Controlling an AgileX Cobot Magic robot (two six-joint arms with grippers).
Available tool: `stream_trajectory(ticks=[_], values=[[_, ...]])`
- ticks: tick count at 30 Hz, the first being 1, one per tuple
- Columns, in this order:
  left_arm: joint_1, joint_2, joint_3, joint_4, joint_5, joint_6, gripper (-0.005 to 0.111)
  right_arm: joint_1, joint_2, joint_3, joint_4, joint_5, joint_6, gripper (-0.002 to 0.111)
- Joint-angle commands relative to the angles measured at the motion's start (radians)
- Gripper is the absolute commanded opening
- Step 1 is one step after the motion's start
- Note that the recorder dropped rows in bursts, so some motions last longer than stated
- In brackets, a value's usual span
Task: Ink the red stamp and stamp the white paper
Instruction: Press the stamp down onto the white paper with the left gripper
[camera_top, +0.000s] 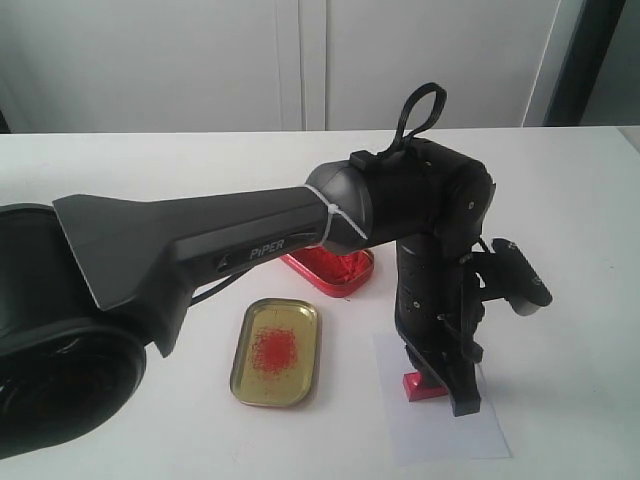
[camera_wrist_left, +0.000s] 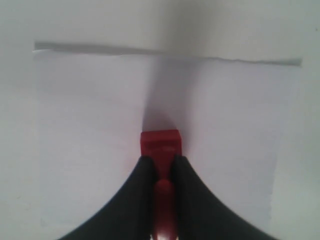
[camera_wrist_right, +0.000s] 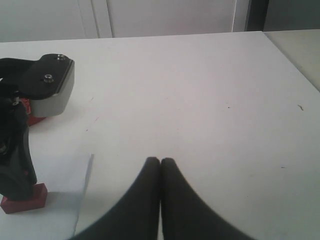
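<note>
The small red T-shaped stamp (camera_wrist_left: 160, 145) stands on its square base, and the base looks to sit flat on the small white sheet of paper (camera_top: 440, 430). It is near the middle of the paper. The stamp's thin handle points straight up. So the stamp is right below the hand, and I think the next move must go straight up or down, or the print may smear.

The left black gripper (camera_wrist_left: 162, 167) comes down from above, and its two fingers are squeezed onto the handle, one on each side.

The paper lies near the front edge of the white table (camera_top: 150, 170), right of the middle. The flat gold tin lid with a red smudge (camera_top: 277, 352) lies to its left. The red tin of ink paste (camera_top: 330, 270) sits behind that, partly hidden by the arm.

The right black gripper (camera_wrist_right: 160, 162) is pressed together and holds nothing. It hangs over bare table well apart from the stamp, so the left arm is much nearer.
</note>
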Motion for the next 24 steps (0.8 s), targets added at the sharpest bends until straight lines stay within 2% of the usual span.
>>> stream_trajectory(ticks=[1,24], values=[[-0.008,0.048,0.019,-0.013,0.028,-0.009,0.000,-0.006,-0.004,0.004,-0.008,-0.014,0.000,0.000],[-0.008,-0.071,0.018,0.004,-0.010,-0.007,0.000,-0.006,-0.004,0.004,-0.008,-0.014,0.000,0.000]])
